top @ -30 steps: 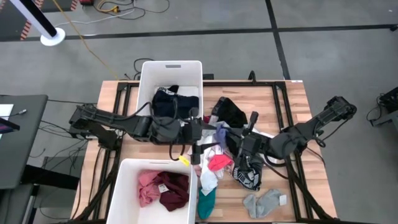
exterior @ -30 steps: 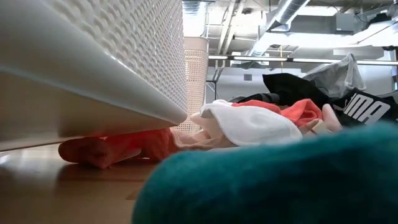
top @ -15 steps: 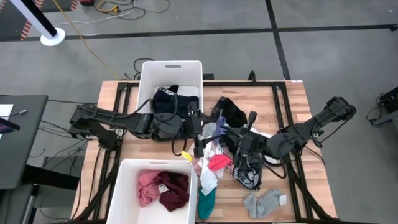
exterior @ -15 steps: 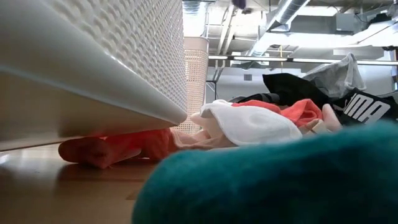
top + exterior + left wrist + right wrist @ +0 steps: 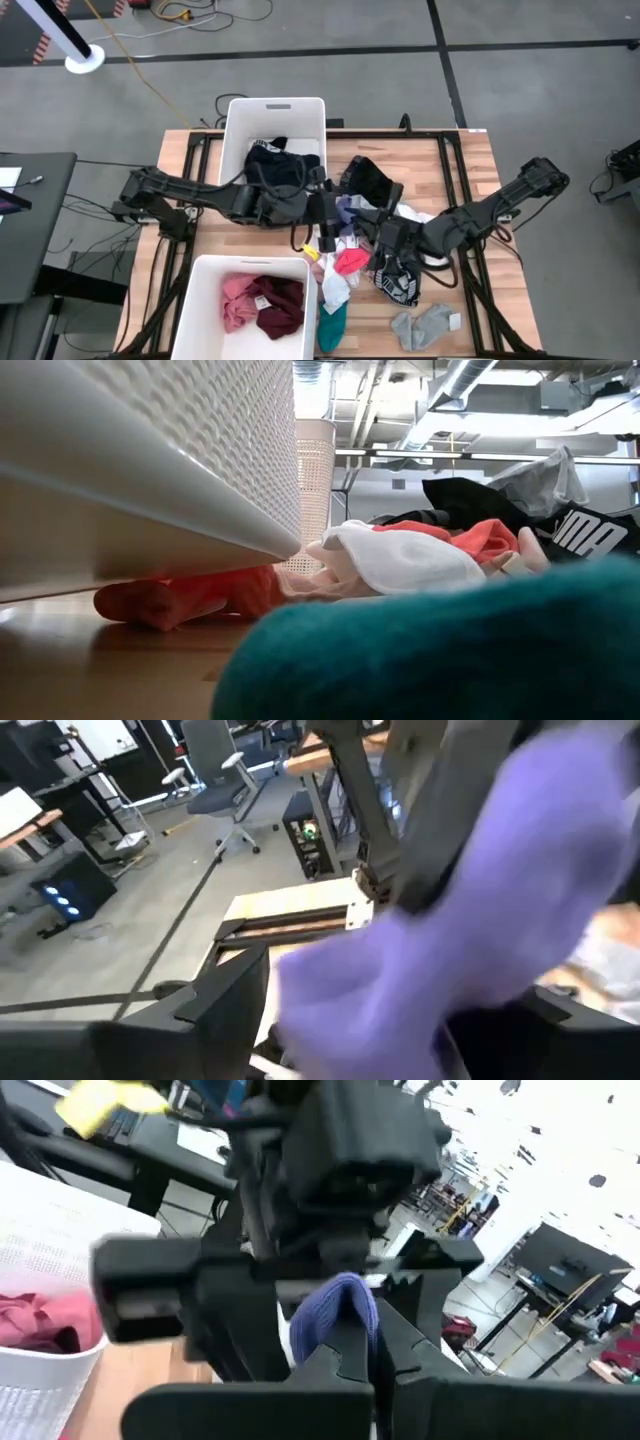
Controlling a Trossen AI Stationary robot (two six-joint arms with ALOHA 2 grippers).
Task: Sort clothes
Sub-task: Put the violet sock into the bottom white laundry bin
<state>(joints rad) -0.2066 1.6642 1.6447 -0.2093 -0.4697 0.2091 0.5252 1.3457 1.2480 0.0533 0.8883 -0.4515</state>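
Arms are being stretched inward over the desk (image 5: 470,160), meeting above the clothes (image 5: 352,262) heaped beside two bins (image 5: 235,120). A purple garment (image 5: 345,1305) is being pinched by the clenched right gripper (image 5: 352,1360); the left gripper (image 5: 327,240) is spread beside it.

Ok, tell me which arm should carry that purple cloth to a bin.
Left, probably. The right hand is shut on the purple cloth, while the left hand beside it looks open. Either white bin is nearer the left arm, though.
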